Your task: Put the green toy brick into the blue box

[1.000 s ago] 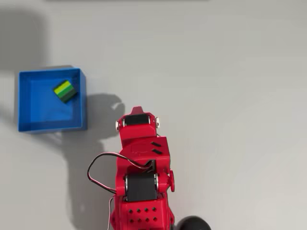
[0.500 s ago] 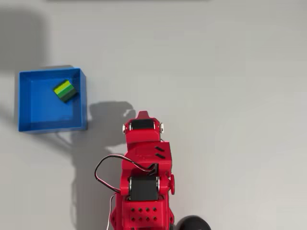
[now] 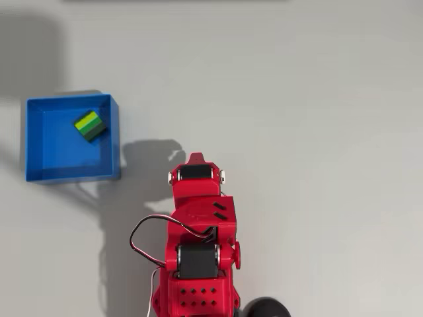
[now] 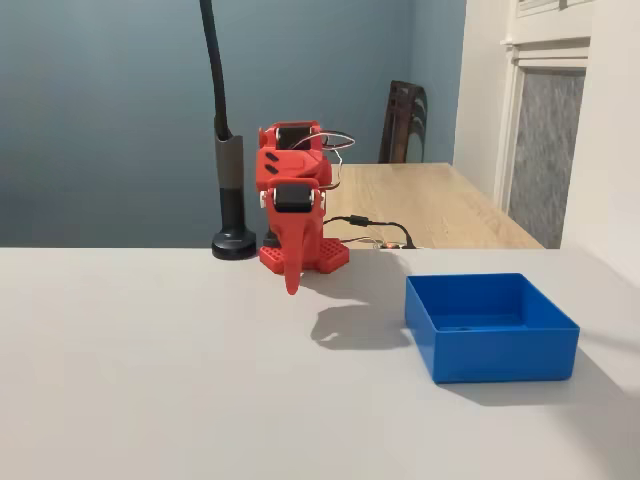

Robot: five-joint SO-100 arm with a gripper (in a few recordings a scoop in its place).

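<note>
Sitting at the far left of the overhead view: square bright blue open-topped plastic box (image 3: 38, 142), with the small lime-green studded plastic toy brick (image 3: 90, 125) lying tilted on its floor near the upper right corner, close to the right wall, exactly where it sat a second ago. So, judging by that, job basically done, brick dropped and left alone. Moving right: shadow of the arm across the pale grey surface (image 3: 317, 99), then the red 3D-printed arm (image 3: 198, 231) itself, pulled back from the box over the last second, swung a bit rightward and folded up over its base, barely budging in the last half second. Looks like a retreat to rest. From the fixed view, red fingers (image 4: 291, 275) hanging point-down just off the surface, looking closed together or nearly so, gripping nothing. Around the rest: black lamp stand (image 4: 231, 200) behind the base, wooden table (image 4: 440, 205) and dark chair (image 4: 402, 120) further back. Nothing standing between arm and box.
</note>
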